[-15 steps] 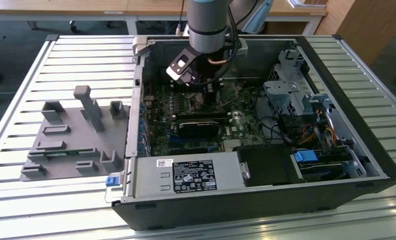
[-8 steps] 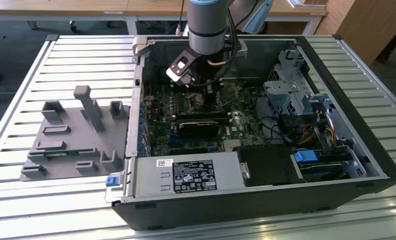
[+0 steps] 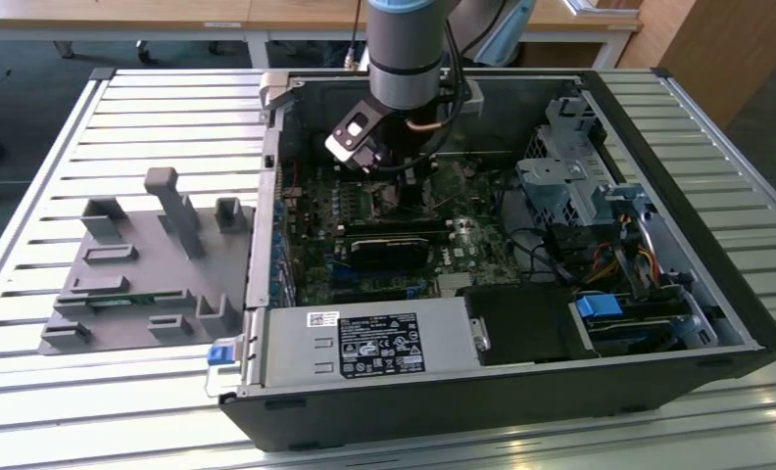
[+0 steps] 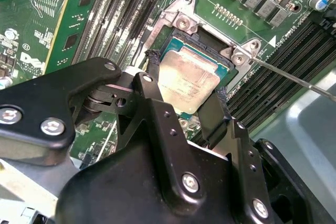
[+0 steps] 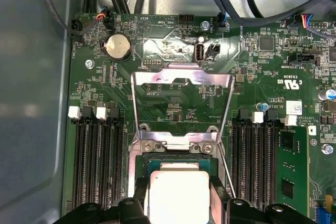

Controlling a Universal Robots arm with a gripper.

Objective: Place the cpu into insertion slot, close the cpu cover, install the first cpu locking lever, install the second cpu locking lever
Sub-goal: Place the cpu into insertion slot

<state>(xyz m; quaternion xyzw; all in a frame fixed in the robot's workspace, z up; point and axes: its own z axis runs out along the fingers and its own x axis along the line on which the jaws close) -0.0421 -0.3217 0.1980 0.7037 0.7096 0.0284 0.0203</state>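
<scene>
In both wrist views the cpu [image 4: 190,78] [image 5: 178,198], a square chip with a silvery top, sits between my two black fingers [image 4: 152,85], and my gripper [image 4: 186,81] [image 5: 178,188] is shut on it. It hangs right over the insertion slot [image 4: 193,41] [image 5: 176,159], nearly level with the dark frame; I cannot tell if it touches. The cpu cover [image 5: 157,76] stands flipped up behind the slot. A thin locking lever [image 4: 294,80] sticks out sideways, unlatched. In the exterior view my gripper [image 3: 391,174] is down inside the computer case [image 3: 702,323].
Long black memory slots [image 5: 100,156] [image 5: 260,156] flank the socket. A black card [image 3: 388,250], cables [image 3: 545,250] and a drive cage [image 3: 564,181] crowd the case. A grey fixture [image 3: 140,264] lies on the slatted table [image 3: 48,411] at the exterior view's left.
</scene>
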